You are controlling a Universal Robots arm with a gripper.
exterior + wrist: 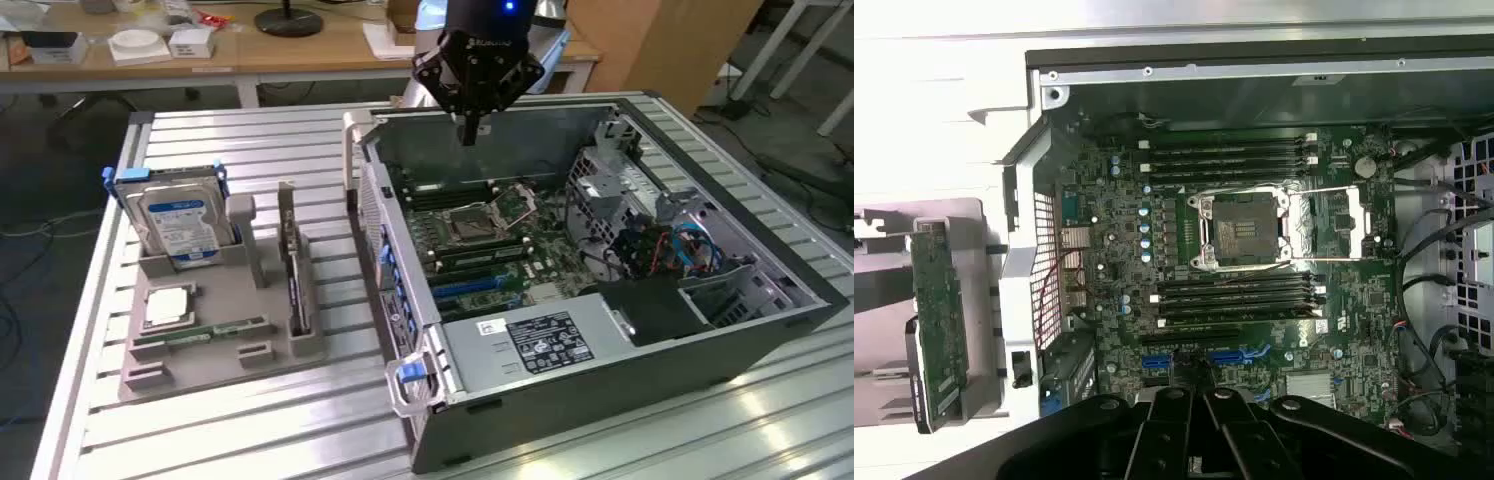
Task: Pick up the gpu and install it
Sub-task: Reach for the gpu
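Basically: pincer (470, 138) clenched, empty, hung over the far end of the open PC case (601, 400). The gpu (296, 275) stood on edge in the grey holder (224, 295) on the worktop (267, 425), toward the exterior view's left of the pincer, its long axis running from near edge to far edge.

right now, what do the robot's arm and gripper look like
The gripper is matte black, with an angular body of hinged linkage bars and round pivot pins, tapering to slim jaws. Pale lettering runs across its housing, and a small blue light glows on the dark arm above it.
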